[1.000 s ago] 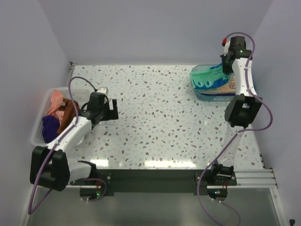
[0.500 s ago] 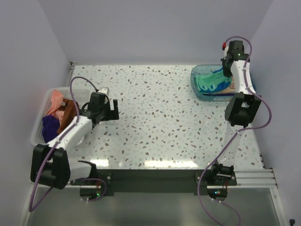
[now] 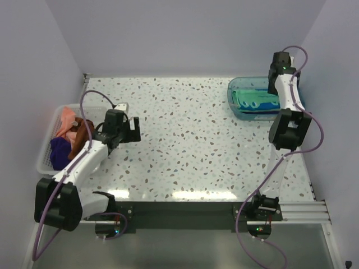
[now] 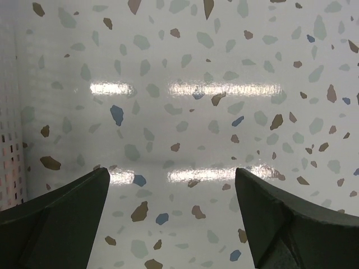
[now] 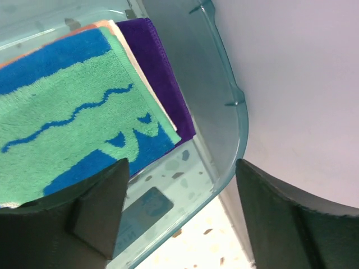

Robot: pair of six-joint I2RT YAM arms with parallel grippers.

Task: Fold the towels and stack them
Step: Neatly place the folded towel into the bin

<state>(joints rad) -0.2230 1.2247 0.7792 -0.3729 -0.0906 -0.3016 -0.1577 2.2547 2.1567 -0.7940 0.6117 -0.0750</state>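
L side: pale lilac-grey walls [image 3: 185,33] box the desk in on left, back and right. White perforated basket [image 3: 44,162] sits at desk's left edge, abt mid-depth. Inside is an unfolded heap: pink towel [image 3: 67,119] at far end, brown towel [image 3: 83,134] by the inner rim, purple towel [image 3: 58,154] toward near end.

Left tool [image 3: 136,130] is just right of basket, over bare desk. Jaws spread wide, nothing betw. them. Its wrist view shows only desk surface betw. the two dark fingers, w/ basket mesh at the frame's left margin.

Desk [image 3: 190,134]: white terrazzo-look top w/ flecks of grey-green, brown, some blue. Glossy, w/ strip-light glare along the near edge, also seen in left wrist view. Black rail [image 3: 185,216] runs along near edge, both arm bases on it.

R side: clear teal bin [image 3: 231,106] at desk's far right corner. Green-blue towel [image 5: 67,129] lies folded flat on top of the stack in it, w/ a wavy blue line and zigzag pattern. Lower in the stack is a purple layer [image 5: 160,73], also folded, showing on the side toward the wall. Stack doesn't fill the bin; desk flecks show thru bin floor.

Right tool [image 5: 182,162] hangs over bin's corner by the right wall, jaws apart, holding nothing.
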